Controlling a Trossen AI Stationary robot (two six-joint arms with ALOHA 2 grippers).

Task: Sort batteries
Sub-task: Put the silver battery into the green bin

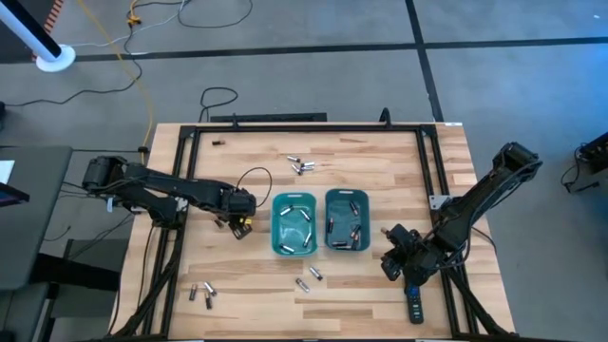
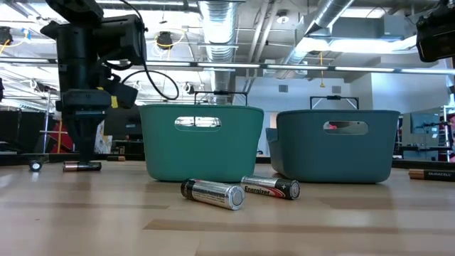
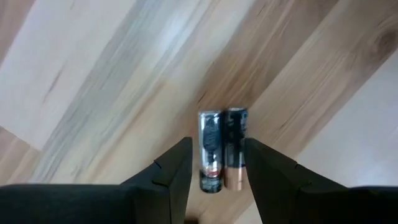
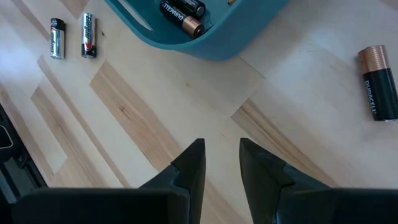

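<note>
my left gripper (image 3: 216, 163) hangs low over the wooden surface (image 1: 247, 275), just left of the left teal bin (image 1: 294, 224). its jaws are released, spread around 2 batteries lying side by side and touching: a silvery cell (image 3: 210, 151) and a dark copper-ended cell (image 3: 235, 148). neither jaw presses on them.

my right gripper (image 4: 222, 163) sits near the right edge of the surface, right of the right teal bin (image 1: 347, 219). its jaws are released and hold nothing, with bare wood between them. a dark duracell battery (image 4: 379, 82) lies apart on the wood near it.

the left teal bin holds several silvery batteries; the right teal bin holds several dark copper-ended ones, 2 of which (image 4: 182, 14) show near its wall.

loose batteries remain on the surface: a small cluster (image 1: 300, 165) behind the bins, 2 cells (image 1: 310, 278) in front of them, and a few (image 1: 202, 294) near the front left corner. a black remote control (image 1: 415, 305) lies by the front right edge.
</note>
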